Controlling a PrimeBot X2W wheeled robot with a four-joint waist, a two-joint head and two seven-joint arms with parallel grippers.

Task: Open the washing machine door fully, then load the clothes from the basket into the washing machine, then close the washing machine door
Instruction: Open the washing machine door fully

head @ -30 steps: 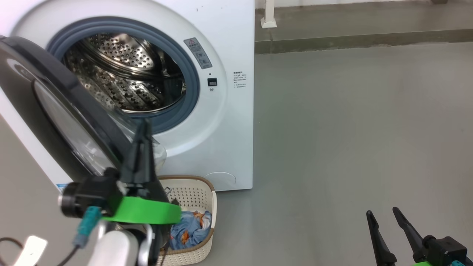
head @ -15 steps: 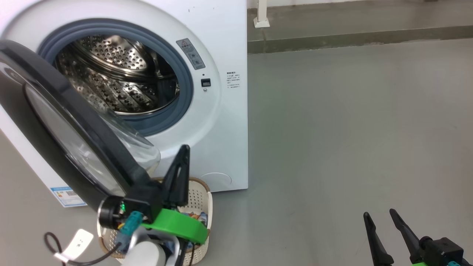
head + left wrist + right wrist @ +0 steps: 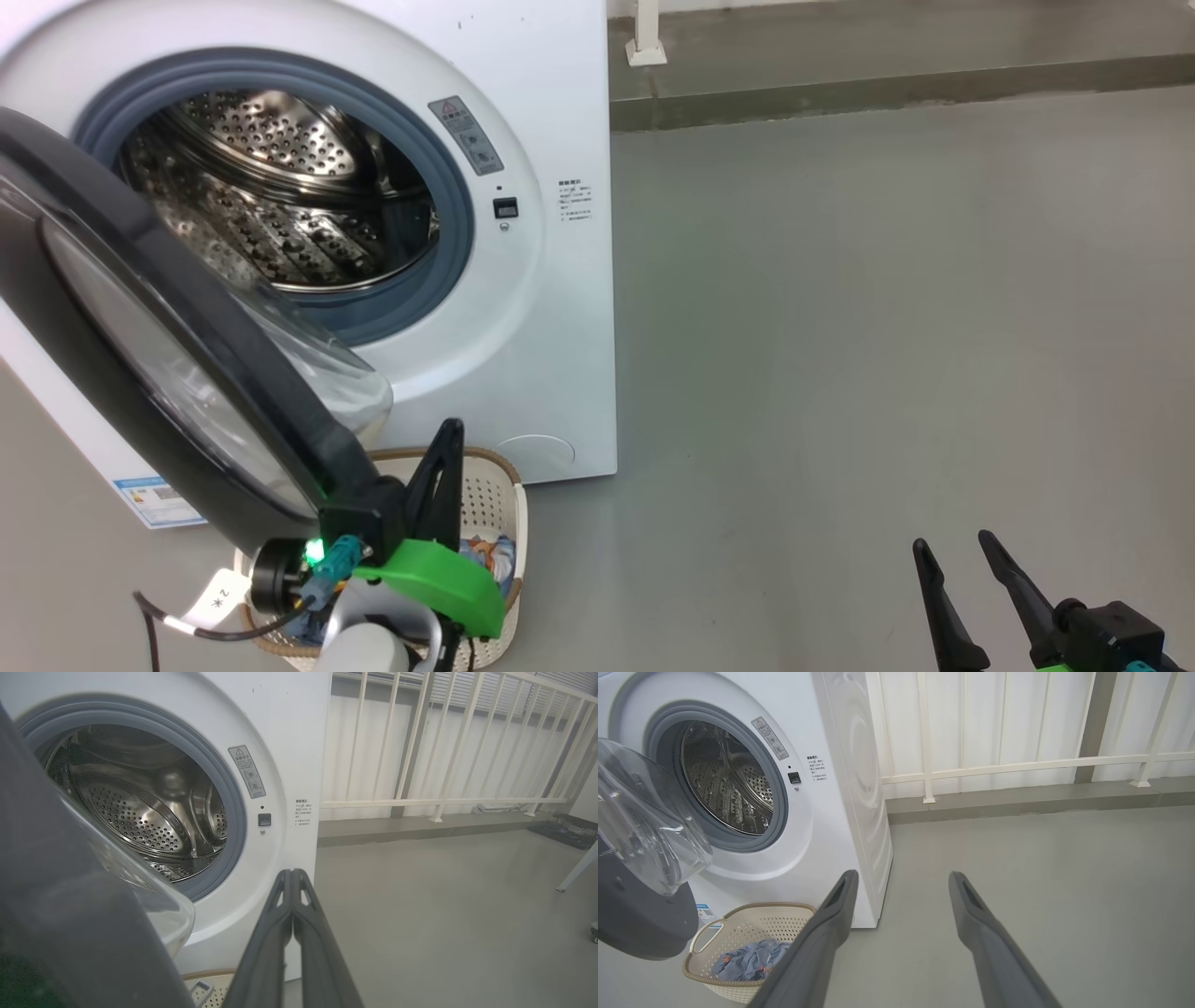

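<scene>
Left gripper (image 3: 449, 431): fingers pressed together on nothing, lower left of centre in the head view, tips up over the far rim of the basket (image 3: 505, 478); its body sits just beside the lower edge of the washing machine door (image 3: 233, 355), contact not discernible. Right gripper (image 3: 952, 543): fingers spread, empty, lower right corner over bare grey floor (image 3: 840, 327), well apart from everything. Door swung out at left, steel drum (image 3: 271, 205) of the washing machine (image 3: 560, 327) exposed; the clothes (image 3: 487, 551) lie in the basket on the floor before the machine.
</scene>
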